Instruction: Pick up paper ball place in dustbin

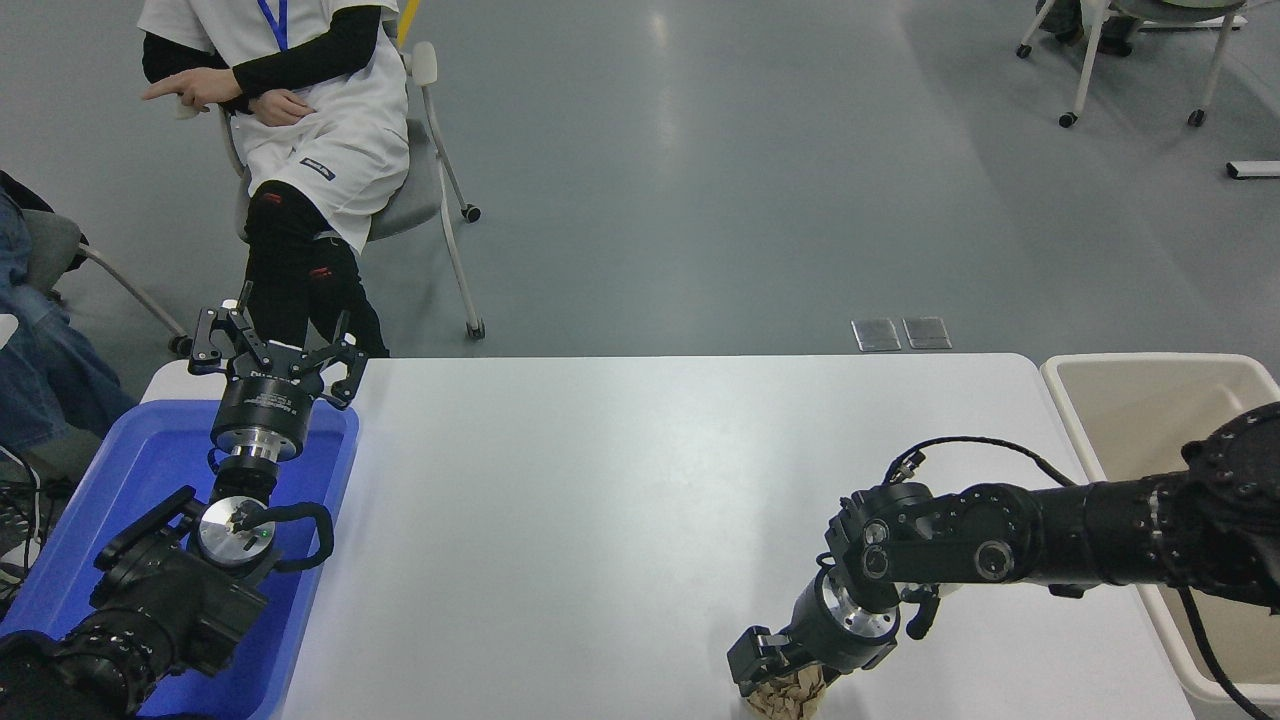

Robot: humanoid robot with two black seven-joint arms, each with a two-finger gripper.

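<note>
White table [600,480]: right claw [785,680] down over paper ball [785,700] at near edge; grip unclear.

Right claw [778,668] low; left claw [272,350] open

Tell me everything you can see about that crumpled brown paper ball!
The tan-brown crumpled kraft paper ball sits on the white table at its near edge, partly cut off by the picture's bottom. It looks wrinkled with dark folds. The right black hand is pressed down over its top, hiding much of it.
</note>
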